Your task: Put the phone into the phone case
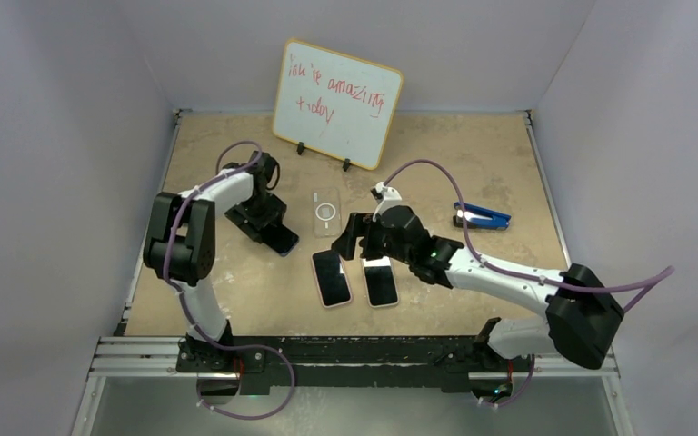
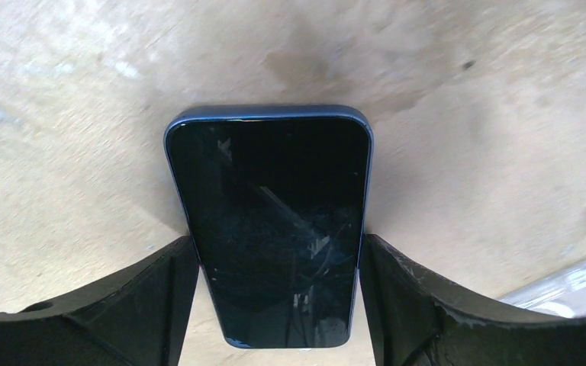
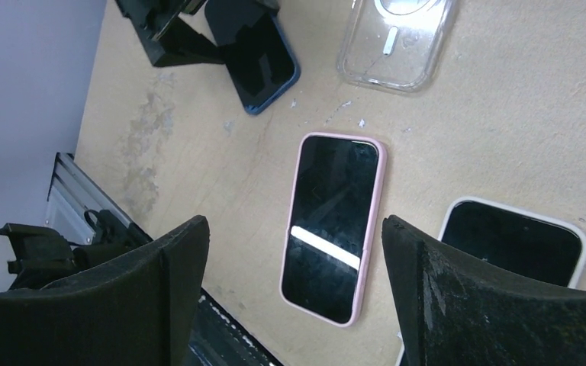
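A dark phone with a blue edge (image 1: 282, 239) sits between the fingers of my left gripper (image 1: 268, 222). In the left wrist view both fingers press the long sides of the phone (image 2: 271, 229), so the gripper (image 2: 278, 248) is shut on it, low over the table. A clear phone case (image 1: 327, 212) with a round ring lies flat just right of it, and it also shows in the right wrist view (image 3: 397, 38). My right gripper (image 1: 356, 238) is open and empty (image 3: 296, 229), above a pink-cased phone (image 3: 334, 225).
The pink-cased phone (image 1: 332, 278) and a white-cased phone (image 1: 381, 280) lie side by side near the front. A whiteboard (image 1: 336, 103) stands at the back. A blue tool (image 1: 482, 217) lies at the right. Walls close in the table on three sides.
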